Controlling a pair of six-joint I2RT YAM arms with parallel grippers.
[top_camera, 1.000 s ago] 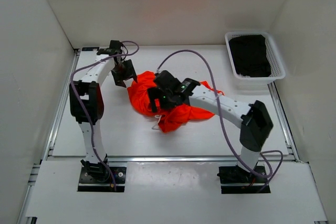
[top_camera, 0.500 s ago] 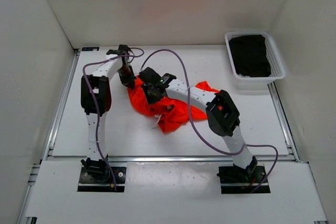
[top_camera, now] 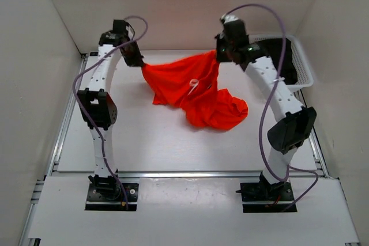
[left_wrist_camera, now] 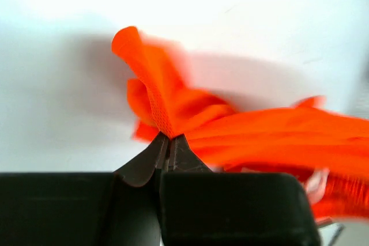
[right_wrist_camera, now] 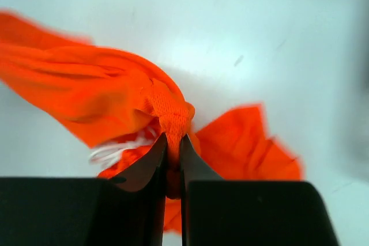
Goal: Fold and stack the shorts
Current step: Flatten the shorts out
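Nearest the camera above, the two arm bases sit bolted at the table's (top_camera: 115, 136) front edge, and both arms rise and reach toward the far side. Between them, the low end of the shorts (top_camera: 196, 93) lies bunched on the table at mid-depth, a rumpled orange-red mass right of centre. From there the cloth climbs away to a top edge drawn out between the two grippers. A white loop of drawstring (top_camera: 193, 83) shows near the middle of the fabric. Farther back on the left, the left gripper (top_camera: 140, 63) pinches one end of that edge. In its wrist view the left gripper (left_wrist_camera: 169, 137) has its tips pressed together on a thin fold of mesh, with the shorts (left_wrist_camera: 271, 136) streaming off to the right above the white table. On the right, at about the same depth, the right gripper (top_camera: 219, 56) holds the other end. In its wrist view the right gripper (right_wrist_camera: 172, 137) has its fingers clamped on a gathered wad of the shorts (right_wrist_camera: 86, 90), and white drawstring (right_wrist_camera: 124, 148) strands hang just below to the left. At the far right corner stands a white basket (top_camera: 305, 64) with dark cloth (top_camera: 291, 56) inside, partly hidden by the right arm.
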